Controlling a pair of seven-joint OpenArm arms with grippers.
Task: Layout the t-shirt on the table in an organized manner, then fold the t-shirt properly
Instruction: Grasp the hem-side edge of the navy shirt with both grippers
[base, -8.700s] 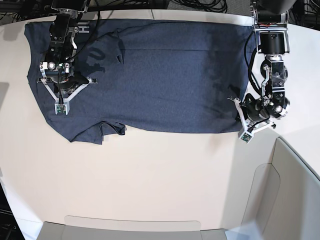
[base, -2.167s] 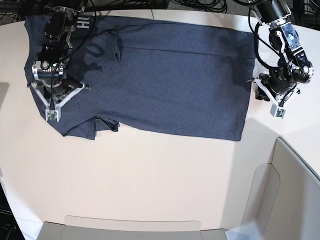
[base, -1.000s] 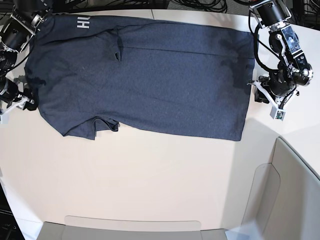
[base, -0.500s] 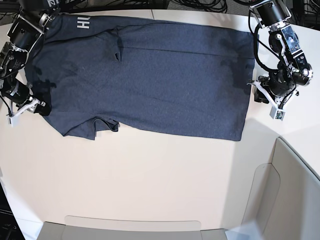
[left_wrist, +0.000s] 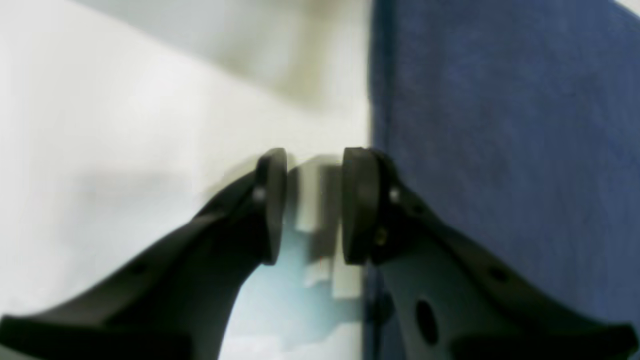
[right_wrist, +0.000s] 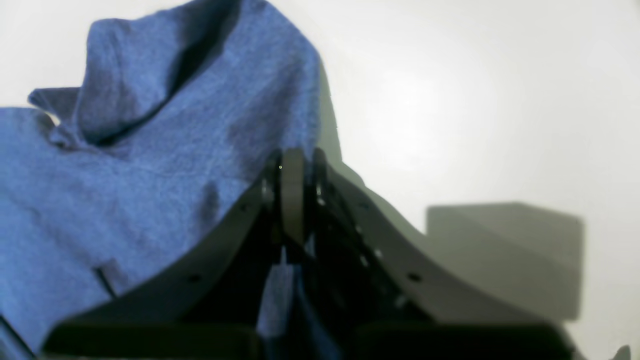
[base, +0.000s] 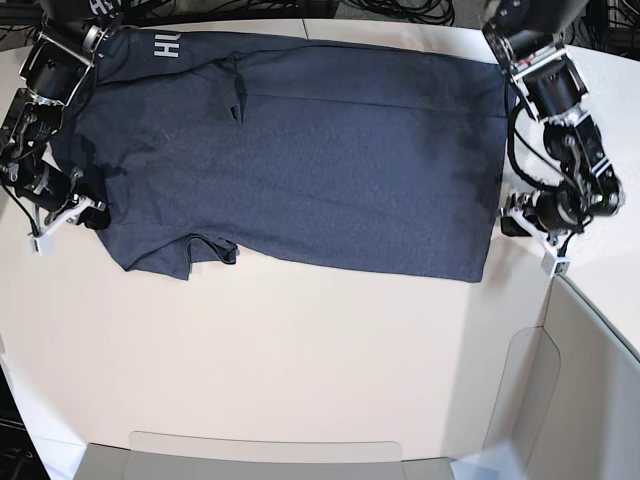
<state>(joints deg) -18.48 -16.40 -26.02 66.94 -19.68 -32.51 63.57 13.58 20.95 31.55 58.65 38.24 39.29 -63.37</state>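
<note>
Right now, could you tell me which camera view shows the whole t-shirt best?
The base view: the t-shirt lies mostly spread out. The left wrist view shows only a straight edge, the right wrist view one bunched part.

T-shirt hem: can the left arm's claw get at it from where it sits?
Probably yes. The left claw stands open right beside the t-shirt hem, nothing between them on the table.
</note>
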